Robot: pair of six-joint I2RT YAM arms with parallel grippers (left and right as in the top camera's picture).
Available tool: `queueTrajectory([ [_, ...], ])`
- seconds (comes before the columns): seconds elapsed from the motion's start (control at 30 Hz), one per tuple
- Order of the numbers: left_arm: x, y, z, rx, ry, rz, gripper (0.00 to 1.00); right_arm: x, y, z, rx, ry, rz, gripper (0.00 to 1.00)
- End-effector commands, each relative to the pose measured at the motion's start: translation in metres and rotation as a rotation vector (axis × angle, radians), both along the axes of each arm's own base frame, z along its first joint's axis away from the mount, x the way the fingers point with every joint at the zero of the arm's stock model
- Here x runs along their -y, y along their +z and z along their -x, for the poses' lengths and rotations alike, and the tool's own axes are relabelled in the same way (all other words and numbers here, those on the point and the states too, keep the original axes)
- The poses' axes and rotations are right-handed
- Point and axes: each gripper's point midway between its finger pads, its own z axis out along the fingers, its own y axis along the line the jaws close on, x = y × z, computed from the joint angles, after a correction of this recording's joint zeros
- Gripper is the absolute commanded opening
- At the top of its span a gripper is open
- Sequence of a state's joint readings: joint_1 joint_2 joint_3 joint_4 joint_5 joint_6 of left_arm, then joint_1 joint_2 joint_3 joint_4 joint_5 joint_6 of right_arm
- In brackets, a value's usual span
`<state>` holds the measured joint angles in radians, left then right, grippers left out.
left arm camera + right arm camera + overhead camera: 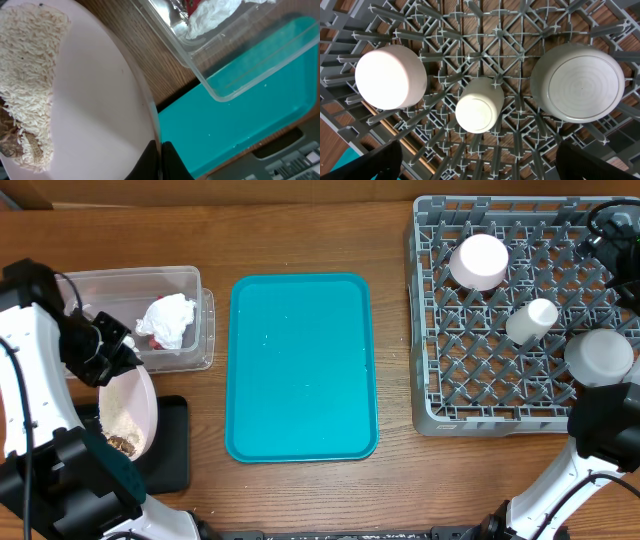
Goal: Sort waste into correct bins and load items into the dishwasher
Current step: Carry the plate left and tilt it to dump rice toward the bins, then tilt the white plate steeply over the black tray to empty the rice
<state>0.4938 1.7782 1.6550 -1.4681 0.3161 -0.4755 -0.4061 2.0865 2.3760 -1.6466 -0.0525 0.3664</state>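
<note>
Lower left of the overhead frame: we see the left gripper (159, 160) clamped shut on the rim of the tilted pinkish-white plate (135, 405), which carries white rice (27, 75) and a brown scrap (14, 141), over the black tray (172, 445). At right, the right gripper (480, 169) hangs wide open and empty above the grey rack (480, 423), which holds the upturned pink bowl (391, 77), cup (477, 107) and larger bowl (580, 82).

Wooden table (300, 220) under clear tub (120, 285), black tray (172, 445), teal tray (300, 370) and grey dish rack (480, 420)
</note>
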Motion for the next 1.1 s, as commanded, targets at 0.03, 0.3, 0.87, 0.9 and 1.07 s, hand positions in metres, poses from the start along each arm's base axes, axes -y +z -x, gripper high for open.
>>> queueTrajectory([
  [0.03,-0.002,0.016,0.006,0.072,-0.001,0.049,0.05,0.000,0.014,0.000,0.040,-0.006,0.010,1.00],
  [0.3,-0.016,0.018,0.013,0.097,0.023,0.074,0.04,0.000,0.014,0.000,0.040,-0.006,0.010,1.00],
  [0.87,-0.010,0.009,0.018,0.196,0.017,0.241,0.04,0.000,0.014,0.000,0.040,-0.006,0.010,1.00],
  [0.9,-0.010,0.007,0.019,0.203,0.019,0.250,0.04,0.000,0.014,0.000,0.040,-0.005,0.010,1.00],
  [1.07,-0.019,-0.003,0.025,0.211,0.036,0.252,0.04,0.000,0.014,0.000,0.040,-0.006,0.010,1.00],
])
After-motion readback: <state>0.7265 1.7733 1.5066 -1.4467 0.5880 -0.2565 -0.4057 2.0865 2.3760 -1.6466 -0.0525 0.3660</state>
